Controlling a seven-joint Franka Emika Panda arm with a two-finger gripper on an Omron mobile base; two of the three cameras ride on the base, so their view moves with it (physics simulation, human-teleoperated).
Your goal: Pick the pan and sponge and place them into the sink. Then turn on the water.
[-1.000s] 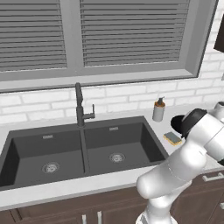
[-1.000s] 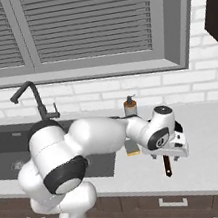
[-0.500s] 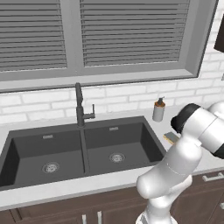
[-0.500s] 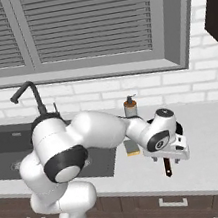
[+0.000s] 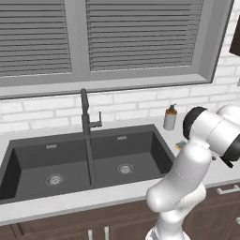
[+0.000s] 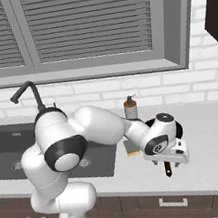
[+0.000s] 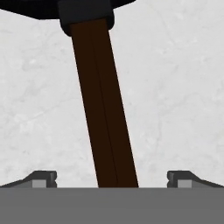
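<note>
In the hand view the gripper (image 7: 112,178) hangs low over the pale counter (image 7: 183,87) with its two finger tips (image 7: 41,178) spread wide apart, and the dark brown handle of the pan (image 7: 103,100) runs straight down the middle between them, touched by neither. In the right base view the hand sits over the pan, whose handle end (image 6: 167,168) pokes out below it toward the counter's front edge. The sponge (image 6: 131,147) lies just beside the forearm, right of the sink (image 5: 70,161), with the soap bottle (image 6: 130,108) behind it. Compared with a second ago, the arm's elbow has swung left, now hiding most of the sponge in the left base view; the pan and sponge lie where they were.
</note>
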